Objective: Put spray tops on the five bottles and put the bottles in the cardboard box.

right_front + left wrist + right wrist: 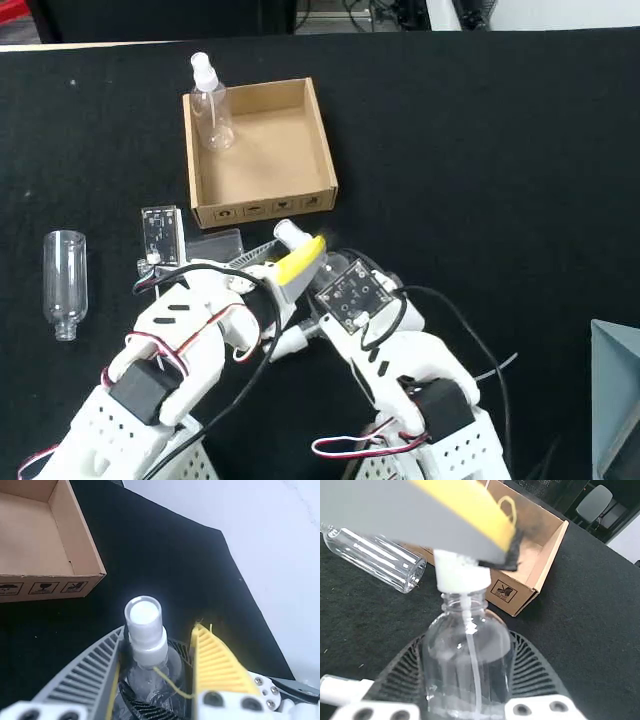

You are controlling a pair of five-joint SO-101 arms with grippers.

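A clear bottle [465, 655] stands upright between the black ribbed fingers of my right gripper [467, 647], which is shut on it. A white spray top [145, 625] sits in its neck, its tube hanging inside. My left gripper [159, 630] straddles that top: the grey finger [95, 665] touches it, while the yellow finger [215, 660] stands a little off it. The cardboard box [318, 140] lies just beyond, with one topped bottle [212, 105] upright in its far left corner. An uncapped bottle [64, 283] lies at the left. Another bottle [375, 555] lies near the box.
A loose white spray top [340, 690] lies on the black table beside my right gripper. A grey object [615, 400] stands at the right edge. The two arms crowd the near middle.
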